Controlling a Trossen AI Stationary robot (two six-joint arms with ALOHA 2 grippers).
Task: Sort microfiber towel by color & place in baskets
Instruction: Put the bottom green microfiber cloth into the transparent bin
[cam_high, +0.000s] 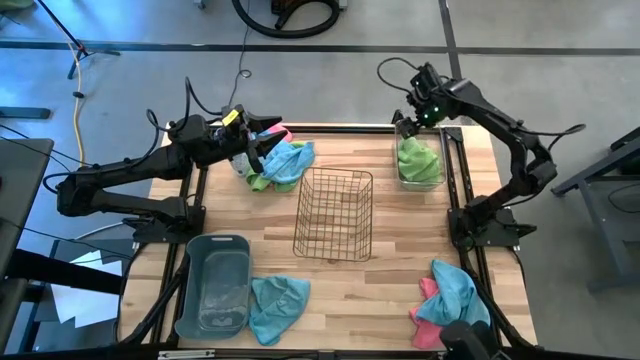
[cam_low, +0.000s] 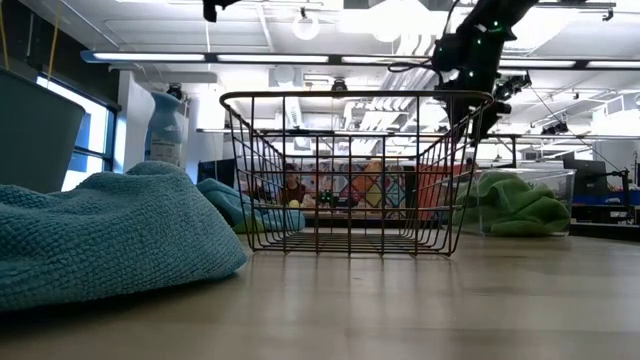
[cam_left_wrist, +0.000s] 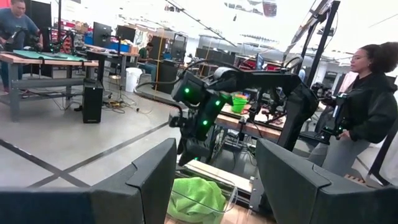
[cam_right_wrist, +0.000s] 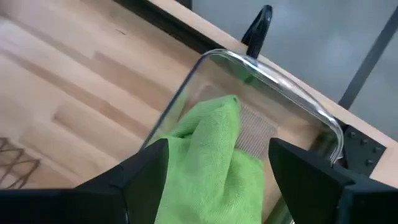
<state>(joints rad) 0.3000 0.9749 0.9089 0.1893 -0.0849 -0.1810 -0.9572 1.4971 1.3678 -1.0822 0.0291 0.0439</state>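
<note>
**Green towel in clear bin: reach down and grasp it**

The right gripper (cam_high: 410, 113) hangs above the clear plastic bin (cam_high: 441, 181), fingers apart and holding nothing; the green towel (cam_right_wrist: 211, 155) lies inside the bin. Lower to the towel and close the fingers on it.

The left gripper (cam_high: 263, 140) sits over the far-left pile (cam_high: 283, 163), jaws apart and empty.

Count:
- Baskets: three. The wire mesh basket (cam_high: 334, 214) is mid-table; the grey-blue tub (cam_high: 213, 283) is near-left.
- Towels in the bin: at least one.
- Loose towels: one teal towel (cam_high: 278, 306) beside the tub; a near-right heap (cam_high: 450, 297) of blue and pink; the far-left pile, apparently three.
</note>
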